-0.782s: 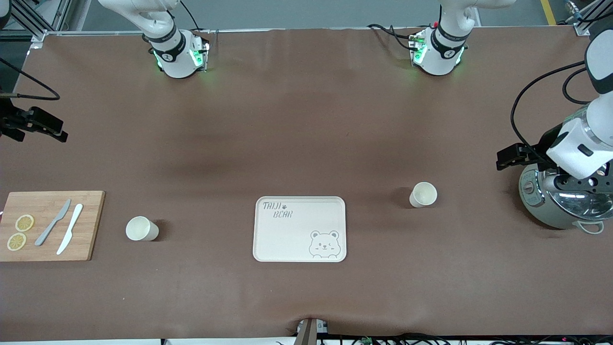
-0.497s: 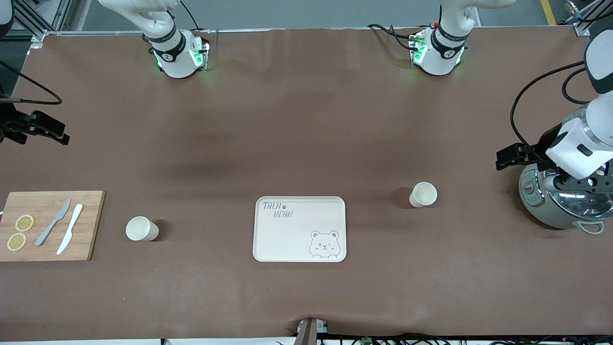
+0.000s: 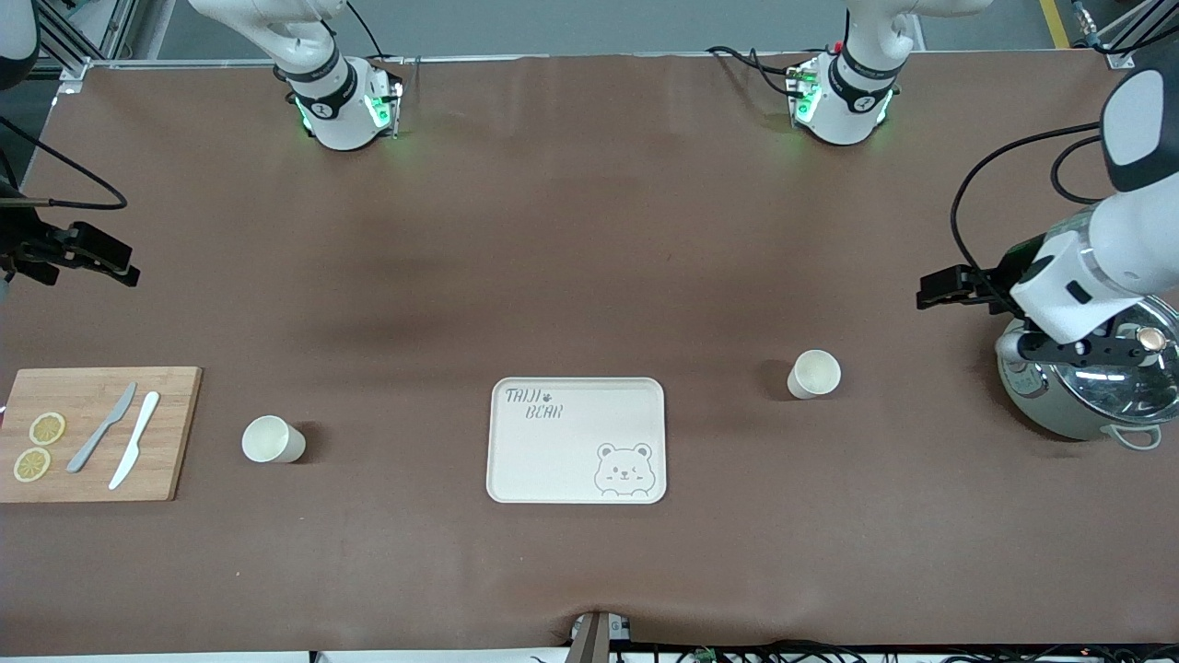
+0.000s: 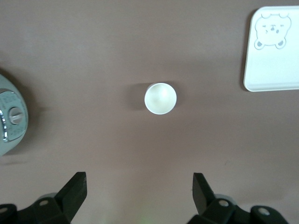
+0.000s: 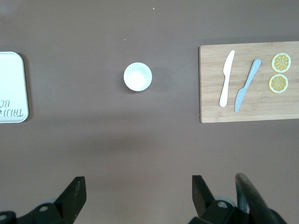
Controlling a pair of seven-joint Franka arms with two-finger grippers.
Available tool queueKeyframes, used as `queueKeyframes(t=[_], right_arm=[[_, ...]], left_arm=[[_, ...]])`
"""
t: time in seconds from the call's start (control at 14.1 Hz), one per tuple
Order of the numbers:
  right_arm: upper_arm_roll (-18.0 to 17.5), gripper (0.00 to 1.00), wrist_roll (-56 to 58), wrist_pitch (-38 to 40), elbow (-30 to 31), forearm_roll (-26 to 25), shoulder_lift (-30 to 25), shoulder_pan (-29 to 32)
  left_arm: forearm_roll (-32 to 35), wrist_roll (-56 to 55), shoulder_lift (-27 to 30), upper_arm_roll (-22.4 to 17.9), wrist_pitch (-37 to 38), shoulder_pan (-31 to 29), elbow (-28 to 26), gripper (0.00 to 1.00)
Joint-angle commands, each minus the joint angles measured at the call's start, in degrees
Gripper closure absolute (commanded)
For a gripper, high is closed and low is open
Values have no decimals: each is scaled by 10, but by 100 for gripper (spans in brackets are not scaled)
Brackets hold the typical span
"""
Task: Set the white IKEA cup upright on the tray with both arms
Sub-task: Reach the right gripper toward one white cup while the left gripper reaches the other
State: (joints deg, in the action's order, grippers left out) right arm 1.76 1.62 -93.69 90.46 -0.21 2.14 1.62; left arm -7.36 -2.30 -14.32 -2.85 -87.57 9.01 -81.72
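Front view: two upright cups (image 3: pixel 814 374) (image 3: pixel 272 439) are flanking the tray (image 3: pixel 576 440); each is sitting nearer one arm. Left gripper (image 4: pixel 139 196) and right gripper (image 5: pixel 138 198) are hanging wide open, empty.

White cup (image 4: pixel 160 98) upright on brown table (image 4: pixel 93 46) — wide-spread left end effector (image 4: pixel 140 189) above.

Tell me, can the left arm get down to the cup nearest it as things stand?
Probably yes. The left end effector is open over bare table, and the cup stands upright and alone between the tray and the cooker, nothing touching it.
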Motion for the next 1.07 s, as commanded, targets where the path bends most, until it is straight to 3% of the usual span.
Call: queueKeyframes(t=[0.0, 0.43, 0.64, 0.99], right_arm=[[-2, 0, -5, -21, 9, -1, 2, -4], [-4, 0, -13, -89, 4, 0, 112, -31], [-4, 0, -14, -153, 4, 8, 173, -34], [-4, 0, -14, -280, 3, 36, 267, -26]], left_arm=[[-5, 3, 0, 10, -38, 6, -32, 0], [12, 9, 11, 62, -297, 12, -219, 0], [40, 10, 0, 65, -423, 13, -291, 0], [53, 38, -33, 64, -498, -2, -323, 0]])
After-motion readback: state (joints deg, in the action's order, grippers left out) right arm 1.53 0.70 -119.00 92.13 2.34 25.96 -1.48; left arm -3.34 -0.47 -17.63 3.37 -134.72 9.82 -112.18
